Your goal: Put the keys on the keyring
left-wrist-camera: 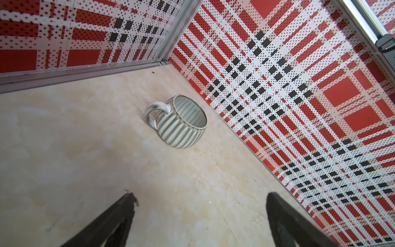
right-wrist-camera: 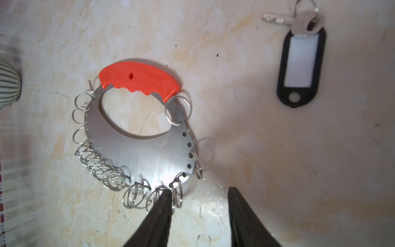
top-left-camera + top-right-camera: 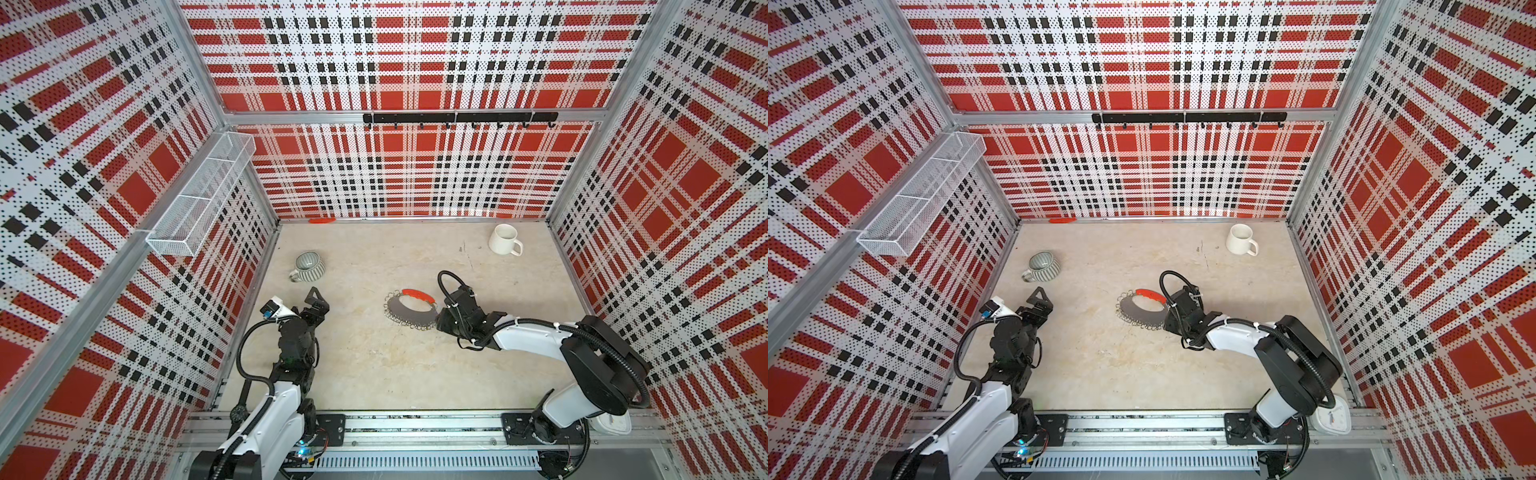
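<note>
**Keys [image 2: 303,21] not yet picked up; right gripper [image 2: 199,190] waits at the keyring [image 2: 145,154]**

My right gripper is unclenched and holds nothing: bare table [image 2: 277,160] shows between its jaws. One fingertip [image 2: 164,198] lies over the loops [image 2: 111,171] on the keyring's near edge. I cannot tell whether it touches them. The keyring lies flat mid-table, with its red grip [image 2: 139,80] on the far side from me. The keys also lie flat, joined to a black tag [image 2: 301,64], well apart from the keyring. In both top views I cannot find them. My left gripper [image 1: 201,194] is spread wide and empty, facing a mug [image 1: 181,122] well away from the work.

I judge the task barely begun, since no key hangs on any loop I can see. The next move calls for a choice: fetch the keys or steady the keyring first. The key is thin and flat on the table, so the thicker tag looks like the easier hold. Threading a loop is fine work and will likely need both grippers, one bracing the keyring.
</note>
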### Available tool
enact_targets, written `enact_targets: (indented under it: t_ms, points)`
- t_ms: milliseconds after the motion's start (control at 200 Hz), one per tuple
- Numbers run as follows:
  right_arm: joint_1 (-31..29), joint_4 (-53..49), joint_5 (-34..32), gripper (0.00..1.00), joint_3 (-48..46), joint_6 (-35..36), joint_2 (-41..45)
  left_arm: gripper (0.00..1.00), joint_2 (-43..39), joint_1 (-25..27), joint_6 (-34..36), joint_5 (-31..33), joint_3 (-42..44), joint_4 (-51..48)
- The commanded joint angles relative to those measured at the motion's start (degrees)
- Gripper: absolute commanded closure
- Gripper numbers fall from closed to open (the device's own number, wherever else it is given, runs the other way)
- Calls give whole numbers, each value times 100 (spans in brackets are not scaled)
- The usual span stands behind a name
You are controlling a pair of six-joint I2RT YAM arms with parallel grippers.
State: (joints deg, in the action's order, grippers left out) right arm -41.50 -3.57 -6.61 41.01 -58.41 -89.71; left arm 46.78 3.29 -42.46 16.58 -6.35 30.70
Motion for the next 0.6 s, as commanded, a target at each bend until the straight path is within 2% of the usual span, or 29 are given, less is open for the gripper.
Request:
enact_targets:
  t_ms: [0, 336, 446, 596]
  points:
    - [18, -64, -245, 59, 178, 100, -186, 1, -6, -29, 27, -126, 81, 223]
    - [148, -84, -401, 76, 539, 564, -655, 1, -14, -30, 53, -208, 108, 287]
    - [225, -78, -479, 86, 659, 922, -771, 1, -23, -26, 62, -242, 108, 296]
    - [427, -105, -375, 94, 877, 1570, -880, 1, -6, -24, 53, -232, 124, 338]
